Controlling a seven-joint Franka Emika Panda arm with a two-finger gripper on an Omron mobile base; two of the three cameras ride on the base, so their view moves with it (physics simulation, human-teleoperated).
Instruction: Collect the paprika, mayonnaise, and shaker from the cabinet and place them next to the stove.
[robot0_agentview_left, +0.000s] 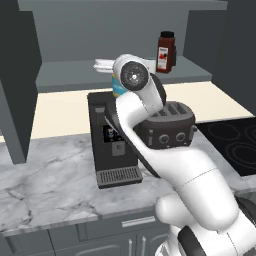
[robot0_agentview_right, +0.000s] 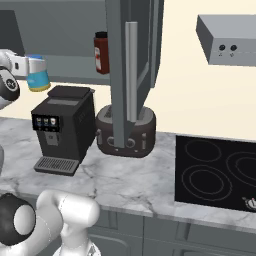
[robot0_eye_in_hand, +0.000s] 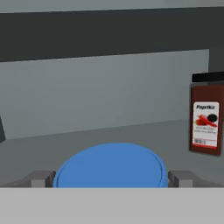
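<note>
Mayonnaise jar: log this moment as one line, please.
gripper: closed, holding mayonnaise | paprika: upright on cabinet shelf | stove: bare

On the paprika (robot0_eye_in_hand: 206, 118) bottle's white label you can read the word "Paprika" in the hand view, printed above a picture of red peppers; the small print beneath it is too blurred for you to make out. The mayonnaise (robot0_agentview_right: 38, 75) jar's yellow and blue bands show no lettering you can read.
</note>
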